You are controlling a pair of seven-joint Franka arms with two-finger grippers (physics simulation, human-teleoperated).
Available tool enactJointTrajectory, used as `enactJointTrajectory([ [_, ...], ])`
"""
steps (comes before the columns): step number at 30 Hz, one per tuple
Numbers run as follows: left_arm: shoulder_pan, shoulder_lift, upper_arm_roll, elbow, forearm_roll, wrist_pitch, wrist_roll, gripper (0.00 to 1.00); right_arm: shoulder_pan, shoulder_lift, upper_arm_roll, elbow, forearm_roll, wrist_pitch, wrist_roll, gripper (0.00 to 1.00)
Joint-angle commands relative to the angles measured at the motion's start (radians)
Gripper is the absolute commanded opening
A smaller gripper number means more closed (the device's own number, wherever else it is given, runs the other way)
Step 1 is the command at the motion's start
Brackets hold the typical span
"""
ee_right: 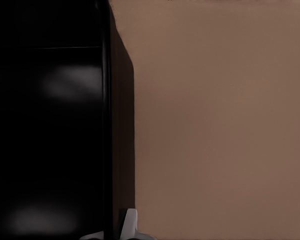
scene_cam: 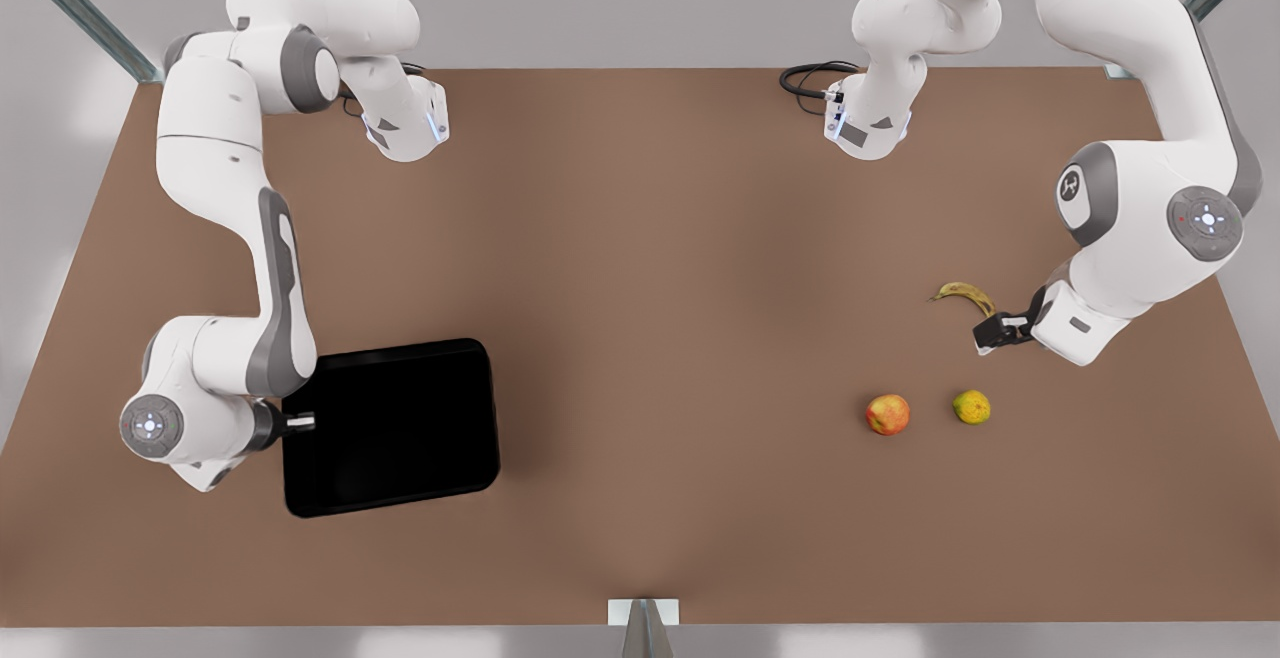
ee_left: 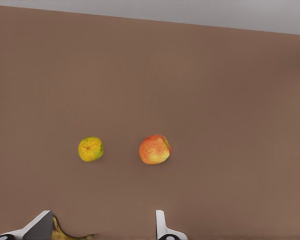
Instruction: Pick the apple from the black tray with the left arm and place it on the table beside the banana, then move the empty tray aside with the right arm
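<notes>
On the front view's left, the right gripper (scene_cam: 300, 424) sits at the left rim of the flat, glossy black rectangular tray (scene_cam: 400, 428), which lies empty near the table's front-left part; its jaws look narrow, pinched at the tray's rim, though the right wrist view, with one pale fingertip (ee_right: 130, 225) beside the rim, does not settle whether they truly clamp it. The tray looks stiff, light and slick, so the low rim is the sensible place to take hold, and a push or drag along the matte brown tabletop (scene_cam: 650, 288) seems safer than a lift from one edge, which could let it pivot or slip. Toward the table's right side lies the small round red-orange apple (scene_cam: 887, 414), already off the tray, just beside a yellow-green round fruit (scene_cam: 971, 406) and near the curved yellow banana (scene_cam: 965, 294). The apple looks firm, smooth and fairly light, best held across its widest part. The left gripper (scene_cam: 1000, 330) hovers at the banana's dark tip, jaws spread wide and holding nothing.
</notes>
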Motion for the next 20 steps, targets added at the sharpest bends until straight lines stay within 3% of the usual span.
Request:
enactJointTrajectory([
  [1, -0.001, 0.0, -0.001, 0.001, 0.004, 0.002, 0.002, 1.0, -0.003, 0.013, 0.001, 0.001, -0.002, 0.084, -0.769, 0.19],
  [3, -0.002, 0.002, -0.001, 0.001, 0.007, 0.002, 0.0, 1.0, -0.003, 0.03, 0.001, -0.001, -0.004, 0.118, -0.769, 0.2],
  [4, -0.001, 0.003, -0.001, 0.001, 0.007, 0.002, 0.0, 1.0, -0.003, 0.037, 0.001, -0.001, -0.002, 0.13, -0.762, 0.28],
  [5, -0.002, 0.003, -0.001, 0.001, 0.008, 0.002, 0.0, 1.0, -0.003, 0.042, 0.002, -0.001, -0.002, 0.141, -0.757, 0.4],
  [6, -0.002, 0.003, -0.001, 0.001, 0.009, 0.002, 0.0, 1.0, -0.003, 0.047, 0.002, -0.003, 0.002, 0.185, -0.757, 0.66],
  [9, -0.002, 0.003, -0.002, 0.001, 0.033, 0.002, 0.0, 1.0, -0.003, 0.051, 0.002, -0.003, 0.004, 0.198, -0.759, 0.96],
  [10, -0.005, 0.003, -0.001, 0.001, 0.033, 0.0, -0.002, 1.0, -0.007, 0.036, 0.002, -0.001, 0.018, 0.195, -0.763, 1.0],
  [13, -0.007, 0.003, -0.001, -0.001, 0.033, 0.0, -0.005, 1.0, 0.028, -0.191, 0.014, -0.001, 0.113, 0.081, -0.676, 1.0],
  [15, -0.007, 0.003, -0.001, 0.001, 0.033, 0.0, -0.005, 1.0, 0.037, -0.308, 0.077, -0.001, 0.107, -0.009, -0.527, 1.0],
  [18, -0.007, 0.003, -0.001, 0.001, 0.033, 0.0, -0.005, 1.0, 0.039, -0.338, 0.099, -0.003, 0.098, -0.081, -0.371, 1.0],
  [20, -0.007, 0.003, -0.001, -0.001, 0.033, 0.0, -0.005, 1.0, 0.042, -0.349, 0.113, -0.016, 0.098, -0.256, -0.191, 0.94],
])
